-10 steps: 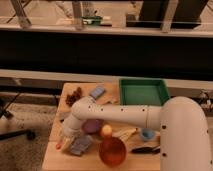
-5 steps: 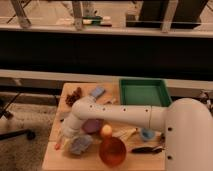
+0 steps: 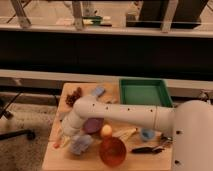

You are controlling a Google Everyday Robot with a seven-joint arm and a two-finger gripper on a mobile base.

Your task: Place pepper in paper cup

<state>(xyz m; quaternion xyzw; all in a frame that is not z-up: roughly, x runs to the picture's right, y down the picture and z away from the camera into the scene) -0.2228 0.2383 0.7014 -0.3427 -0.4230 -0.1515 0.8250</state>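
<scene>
Nearest the front edge of the light wooden table (image 3: 52,160): a round orange bowl (image 3: 112,151), with a dark slim tool (image 3: 148,149) lying to its right. Left of the bowl, a grey-blue soft pad (image 3: 80,144). Just beyond that pad's left side, at the table's front-left corner, the long slim orange-red pepper (image 3: 58,144); whether held in the gripper and lifted off the wood, cannot tell.

Directly over the pepper's inner end, the gripper (image 3: 67,135), pointing down at the end of the white arm (image 3: 130,114). Cannot tell whether wide, narrow or closed on anything; too much hidden by the wrist.

One row further back: a small round yellow-orange fruit (image 3: 106,131), a pale yellowish banana-like thing (image 3: 125,133), a small blue cup (image 3: 146,134), and a purple bowl (image 3: 93,125) partly under the arm. No plain white paper cup to be made out; possibly hidden behind the forearm, at a guess.

Farther back: a small light-blue block (image 3: 97,91), a dark reddish cluster (image 3: 74,96), then the green rectangular tray (image 3: 145,92).

Against half a second and a second earlier: the arm has risen a little. Arm in the same bent pose, wrist a little higher; whether the pepper is raised along with it, not clear. Probably the lifting phase just after the grasp, then; pick-up under way, carry and drop into the cup still all ahead.
</scene>
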